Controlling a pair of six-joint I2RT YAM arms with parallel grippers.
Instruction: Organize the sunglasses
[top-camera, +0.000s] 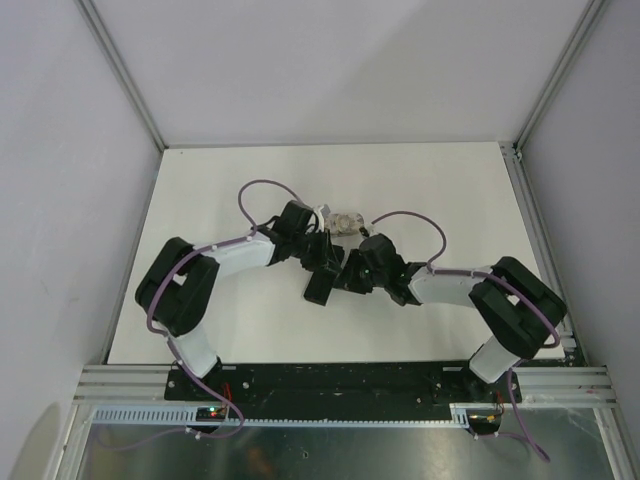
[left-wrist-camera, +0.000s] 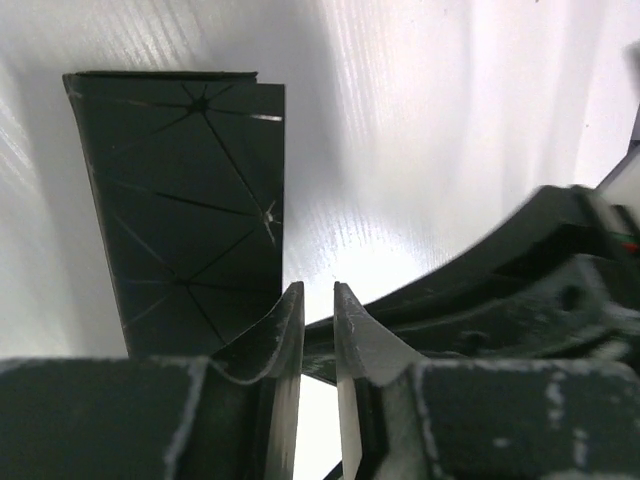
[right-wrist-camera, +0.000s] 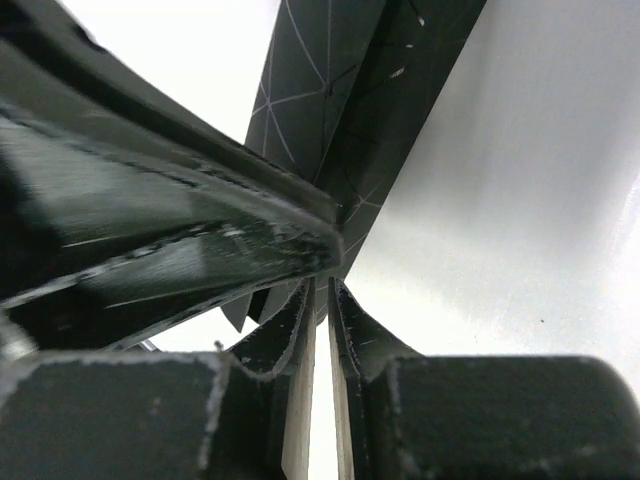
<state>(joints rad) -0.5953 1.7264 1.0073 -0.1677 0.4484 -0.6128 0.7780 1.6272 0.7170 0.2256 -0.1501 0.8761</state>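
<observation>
Top external view, both arms meeting over the black case (top-camera: 322, 284), sunglasses hidden, left fingers (left-wrist-camera: 285, 330) and right fingers (right-wrist-camera: 345, 310) nearly together.

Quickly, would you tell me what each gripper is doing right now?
Left gripper: jaws nearly shut, nothing visible between them.
Right gripper: jaws nearly shut, beside the black case; grip unclear.

Black case (top-camera: 322, 285) mostly hidden under arms; beige case (top-camera: 347, 221) too small.

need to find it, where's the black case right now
In the top view the black case lies mid-table between the left gripper and right gripper, just nearer than the beige case.
</observation>
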